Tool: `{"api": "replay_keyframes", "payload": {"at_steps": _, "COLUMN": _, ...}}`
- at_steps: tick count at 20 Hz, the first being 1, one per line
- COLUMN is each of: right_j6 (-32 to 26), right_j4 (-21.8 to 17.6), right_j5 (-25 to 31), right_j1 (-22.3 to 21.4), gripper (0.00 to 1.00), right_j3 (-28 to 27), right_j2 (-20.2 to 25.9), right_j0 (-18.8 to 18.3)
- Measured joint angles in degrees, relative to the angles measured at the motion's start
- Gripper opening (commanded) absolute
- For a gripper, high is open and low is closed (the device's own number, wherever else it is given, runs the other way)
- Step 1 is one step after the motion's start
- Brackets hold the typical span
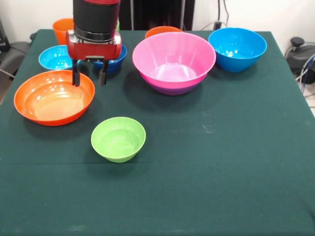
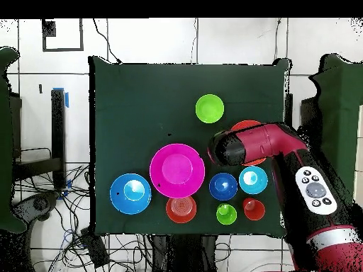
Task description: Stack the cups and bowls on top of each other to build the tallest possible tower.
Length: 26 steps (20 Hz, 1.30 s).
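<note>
Green cloth covers the table (image 1: 206, 162); beside the empty wide orange bowl (image 1: 54, 97), the pink bowl (image 1: 173, 59) nests in a purple one (image 1: 170, 89); gripper (image 1: 89, 76) fingers parted, empty.

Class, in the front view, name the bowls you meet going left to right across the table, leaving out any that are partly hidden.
Wide orange bowl → lime-green bowl → pink bowl → big blue bowl.

The red and black arm (image 1: 96, 19) hangs vertical, its gripper (image 1: 89, 77) pointing down, dark fingers (image 1: 76, 78) parted, empty.
</note>
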Motion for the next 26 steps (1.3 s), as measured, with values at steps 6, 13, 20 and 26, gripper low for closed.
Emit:
{"api": "replay_keyframes", "payload": {"at_steps": 6, "right_j6": 0.3, "right_j4": 4.9, "right_j5": 0.0, "right_j1": 1.0, "gripper": 1.00, "right_j3": 0.2, "right_j2": -3.4, "right_j0": 0.1}}
{"api": "replay_keyframes", "payload": {"at_steps": 13, "right_j6": 3.3, "right_j4": 6.0, "right_j5": -0.3, "right_j1": 0.7, "gripper": 1.00, "right_j3": 0.4, "right_j2": -9.1, "right_j0": 2.8}}
{"api": "replay_keyframes", "payload": {"at_steps": 20, "right_j6": 8.5, "right_j4": 6.0, "right_j5": -4.1, "right_j1": 0.2, "gripper": 1.00, "right_j3": 0.4, "right_j2": -15.9, "right_j0": 8.9}}
{"api": "replay_keyframes", "payload": {"at_steps": 26, "right_j6": 9.7, "right_j4": 5.1, "right_j5": -9.2, "right_j1": 0.4, "gripper": 1.00, "right_j3": 0.4, "right_j2": -20.0, "right_j0": 12.4}}
